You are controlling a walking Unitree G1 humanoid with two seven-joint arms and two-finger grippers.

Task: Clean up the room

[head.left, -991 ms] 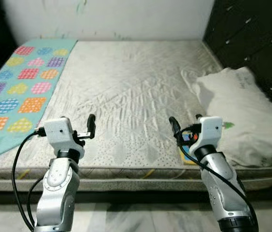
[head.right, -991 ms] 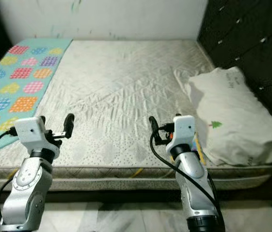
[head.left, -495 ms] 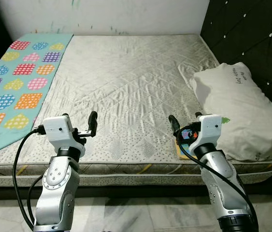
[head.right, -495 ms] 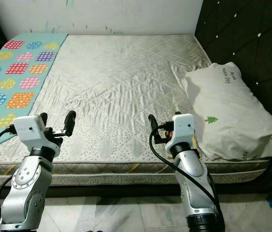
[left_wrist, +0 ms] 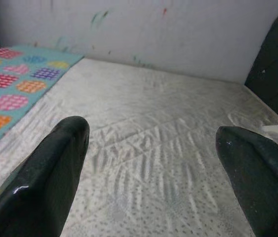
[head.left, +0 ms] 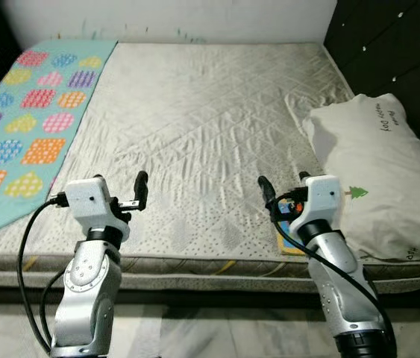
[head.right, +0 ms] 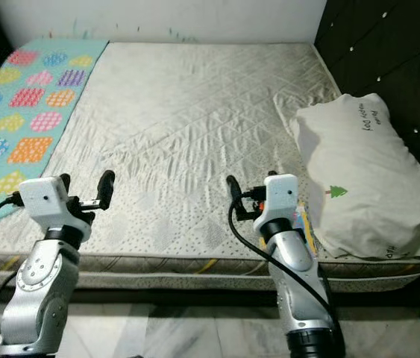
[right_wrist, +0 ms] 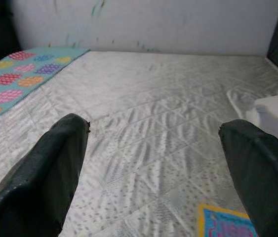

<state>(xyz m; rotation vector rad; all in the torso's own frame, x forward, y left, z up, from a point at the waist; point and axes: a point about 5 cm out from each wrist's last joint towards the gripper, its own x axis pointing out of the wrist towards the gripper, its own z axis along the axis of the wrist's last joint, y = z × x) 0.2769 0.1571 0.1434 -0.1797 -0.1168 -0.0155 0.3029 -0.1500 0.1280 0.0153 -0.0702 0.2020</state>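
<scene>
Since a moment ago my whole view has shifted a little: the bed (head.left: 210,127) sits slightly higher and more to the right in my sight, so my head has moved, not the things. The pillow (head.left: 374,186), the patterned blanket (head.left: 30,127) and the small colourful book (right_wrist: 227,227) lie where they lay before.

My arms have kept their pose. Both are raised before me, bent at the elbow, over the near edge of the bed. My left tool (left_wrist: 153,168) points across the mattress toward the far wall; its two black fingers stand wide apart and hold nothing. My right tool (right_wrist: 153,168) is the same, spread wide and empty, with the book on the bed just beside and below it, its far edge touching the pillow.
</scene>
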